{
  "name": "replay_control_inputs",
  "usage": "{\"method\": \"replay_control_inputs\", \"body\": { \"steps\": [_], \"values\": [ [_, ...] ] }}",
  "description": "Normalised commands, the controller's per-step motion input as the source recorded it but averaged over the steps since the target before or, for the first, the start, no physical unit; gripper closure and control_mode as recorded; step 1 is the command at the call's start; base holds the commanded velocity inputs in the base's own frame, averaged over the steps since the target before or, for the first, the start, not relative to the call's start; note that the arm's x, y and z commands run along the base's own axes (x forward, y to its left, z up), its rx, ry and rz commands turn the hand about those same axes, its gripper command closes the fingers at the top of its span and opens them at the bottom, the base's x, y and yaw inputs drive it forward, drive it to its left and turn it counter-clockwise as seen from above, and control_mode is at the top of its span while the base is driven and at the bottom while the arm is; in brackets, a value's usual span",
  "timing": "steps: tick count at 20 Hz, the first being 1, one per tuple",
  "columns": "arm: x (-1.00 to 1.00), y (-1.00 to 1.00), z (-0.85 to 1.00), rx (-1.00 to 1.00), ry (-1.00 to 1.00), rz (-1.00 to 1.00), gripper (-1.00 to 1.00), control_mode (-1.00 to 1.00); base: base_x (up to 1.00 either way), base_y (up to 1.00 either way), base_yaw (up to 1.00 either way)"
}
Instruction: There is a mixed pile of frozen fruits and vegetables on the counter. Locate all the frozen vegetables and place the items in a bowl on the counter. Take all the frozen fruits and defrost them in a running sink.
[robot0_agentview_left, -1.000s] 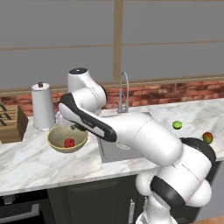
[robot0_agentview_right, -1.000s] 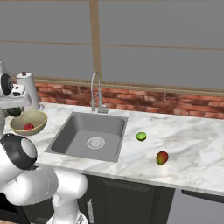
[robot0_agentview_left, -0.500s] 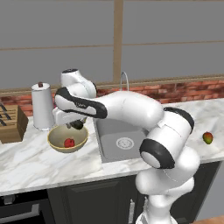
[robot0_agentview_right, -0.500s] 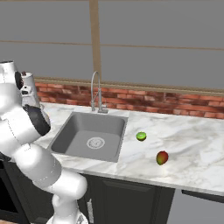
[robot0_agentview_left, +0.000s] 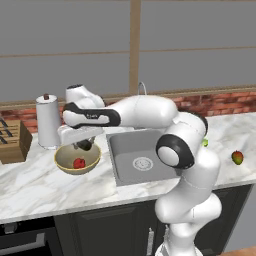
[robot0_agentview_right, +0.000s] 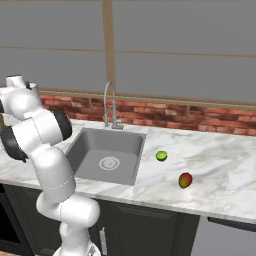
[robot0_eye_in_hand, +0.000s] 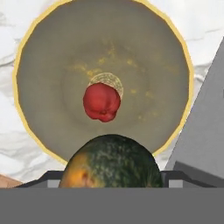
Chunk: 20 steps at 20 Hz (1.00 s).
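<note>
Fingers of the gripper pinch a dark green vegetable, mottled with an orange patch, which you see at the bottom centre of the hand view; only small dark corners of the fingers show either side of it. You find the gripper at the left of the left base view, held just above the bowl, with the arm reaching in from the right across the sink. Below the held vegetable, at the centre of the hand view, the red vegetable lies on the olive floor of the bowl, close to its middle. The bowl stands on the marble counter, between the paper towel roll at the upper left and the sink to its right. In the right base view the lime-green fruit lies just right of the sink, and the red-and-green fruit sits near it, lower and further right; both are well apart from the bowl. The step in hand appears to be the delivery of the second vegetable. Your next move calls for spreading the fingers while the vegetable hangs over the bowl's interior, so that it drops inside the rim rather than onto the counter; it may land against the red one. After that, both fruits remain to be carried to the sink.
</note>
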Motion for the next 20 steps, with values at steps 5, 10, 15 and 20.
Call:
{"method": "replay_control_inputs", "body": {
  "steps": [5, 10, 15, 20],
  "values": [
    [0.03, 0.11, -0.25, -0.03, 0.03, 0.0, 1.0, -1.0, 0.0, 0.0, 0.0],
    [-0.02, 0.0, -0.45, 0.0, 0.01, -0.04, 1.0, -1.0, 0.0, 0.0, 0.0],
    [0.0, 0.0, -0.27, -0.03, 0.0, -0.02, 1.0, -1.0, 0.0, 0.0, 0.0],
    [0.0, 0.0, -0.2, -0.03, -0.01, 0.0, 1.0, -1.0, 0.0, 0.0, 0.0]
  ]
}}
